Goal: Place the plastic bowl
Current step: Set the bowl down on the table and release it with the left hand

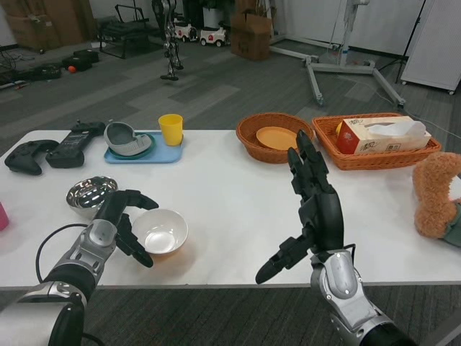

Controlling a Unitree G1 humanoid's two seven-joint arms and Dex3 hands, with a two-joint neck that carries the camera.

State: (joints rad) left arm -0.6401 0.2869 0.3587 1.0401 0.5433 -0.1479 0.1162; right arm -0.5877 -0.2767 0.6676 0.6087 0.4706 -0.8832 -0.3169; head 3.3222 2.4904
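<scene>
The left robot hand point(122, 223) curls against the left side of the white plastic bowl point(161, 231), covering part of its rim, so whether the fingers actually grip it cannot be told. The right robot hand point(311, 209) stands upright before the counter point(230, 180), hiding a strip of it. A pink object point(3, 216) is cut off by the left edge (only a sliver shows). The plush toy point(436, 194) runs off the right edge. Print on the tissue box point(382, 135) is too small to read.
</scene>
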